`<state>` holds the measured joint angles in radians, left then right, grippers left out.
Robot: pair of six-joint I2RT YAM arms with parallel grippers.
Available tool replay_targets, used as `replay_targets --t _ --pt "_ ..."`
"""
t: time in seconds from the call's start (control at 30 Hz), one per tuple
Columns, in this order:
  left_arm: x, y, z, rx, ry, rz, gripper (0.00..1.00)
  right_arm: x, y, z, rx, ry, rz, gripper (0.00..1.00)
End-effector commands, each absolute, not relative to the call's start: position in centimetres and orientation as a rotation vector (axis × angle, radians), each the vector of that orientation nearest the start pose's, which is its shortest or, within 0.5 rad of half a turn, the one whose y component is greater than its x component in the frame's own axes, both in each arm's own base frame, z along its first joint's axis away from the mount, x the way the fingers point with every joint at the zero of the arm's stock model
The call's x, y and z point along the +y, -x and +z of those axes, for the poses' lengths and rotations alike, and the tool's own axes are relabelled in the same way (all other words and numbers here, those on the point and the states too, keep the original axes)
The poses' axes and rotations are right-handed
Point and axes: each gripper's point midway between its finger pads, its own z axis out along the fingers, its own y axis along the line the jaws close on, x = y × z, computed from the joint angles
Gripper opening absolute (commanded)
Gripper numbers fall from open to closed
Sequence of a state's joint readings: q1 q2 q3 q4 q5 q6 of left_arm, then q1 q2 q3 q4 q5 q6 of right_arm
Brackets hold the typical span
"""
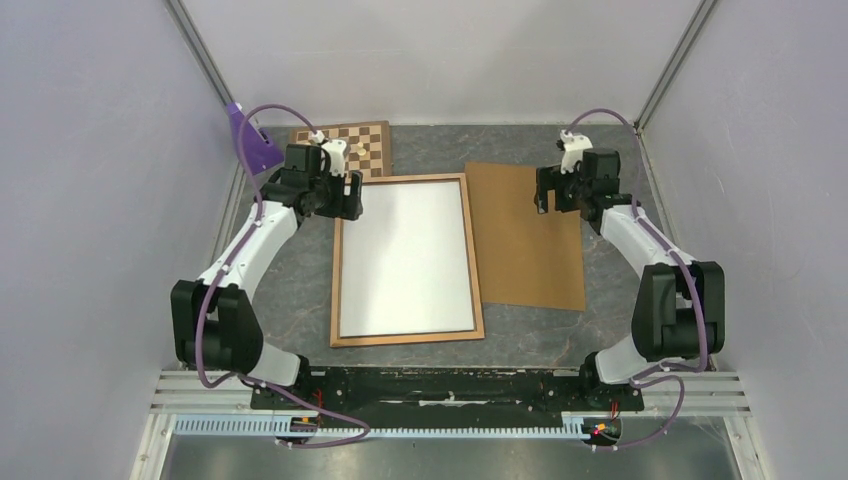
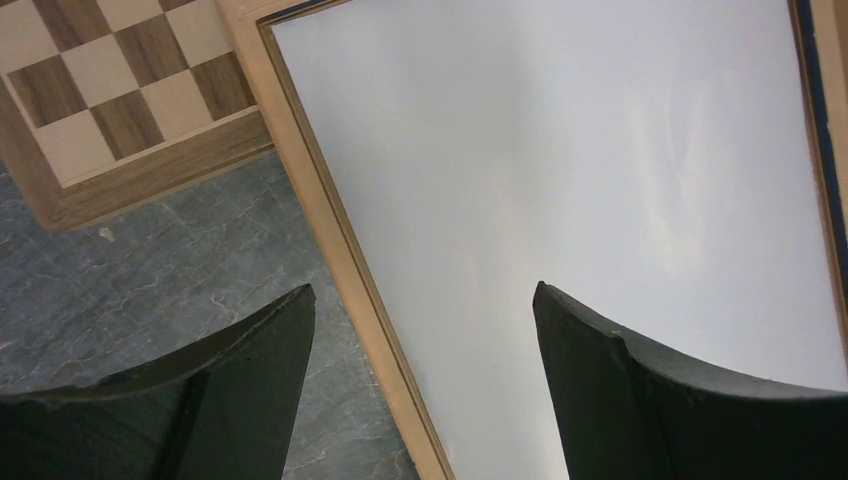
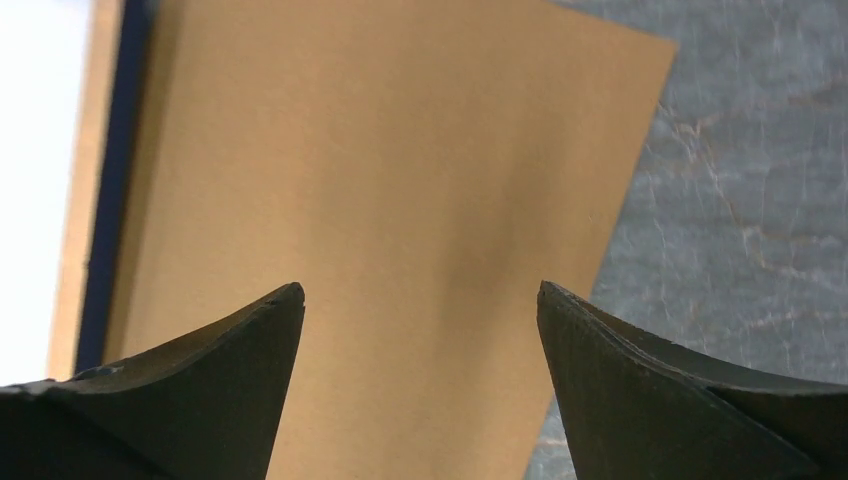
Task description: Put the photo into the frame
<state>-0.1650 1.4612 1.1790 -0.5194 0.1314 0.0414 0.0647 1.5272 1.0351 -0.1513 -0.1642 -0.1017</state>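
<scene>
Left tool (image 1: 345,197), seen from above, has its fingers wide apart and holds nothing. It hangs over the far left corner of the frame (image 1: 408,338). The photo (image 1: 405,255) lies white side up inside the frame, just beside this tool. Right tool (image 1: 548,190) is spread wide too, over the brown board (image 1: 525,240).

Left wrist view: the frame's wooden edge runs between the fingers, with the chessboard (image 2: 110,90) ahead on the left.

Right wrist view: the board lies under both fingers, and the bench (image 3: 740,200) shows to the right.
</scene>
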Motion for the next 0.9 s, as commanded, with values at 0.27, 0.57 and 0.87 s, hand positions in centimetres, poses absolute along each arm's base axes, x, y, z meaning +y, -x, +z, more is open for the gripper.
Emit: replay_targets --t 0.27,0.57,0.87 --pt "-15.2 -38.6 18.9 2.25 -0.411 -0.536 0.87 0.5 -37.4 6.7 2.355 0.282 0.102 0.87" --pt "-22.7 -37.5 19.3 2.203 -0.627 -0.628 0.87 -2.0 -32.0 5.4 2.453 0.228 0.184 0.85" --pt "-29.8 -37.0 18.3 2.2 -0.751 -0.658 0.87 -2.0 -30.6 4.6 2.457 0.271 0.202 0.83"
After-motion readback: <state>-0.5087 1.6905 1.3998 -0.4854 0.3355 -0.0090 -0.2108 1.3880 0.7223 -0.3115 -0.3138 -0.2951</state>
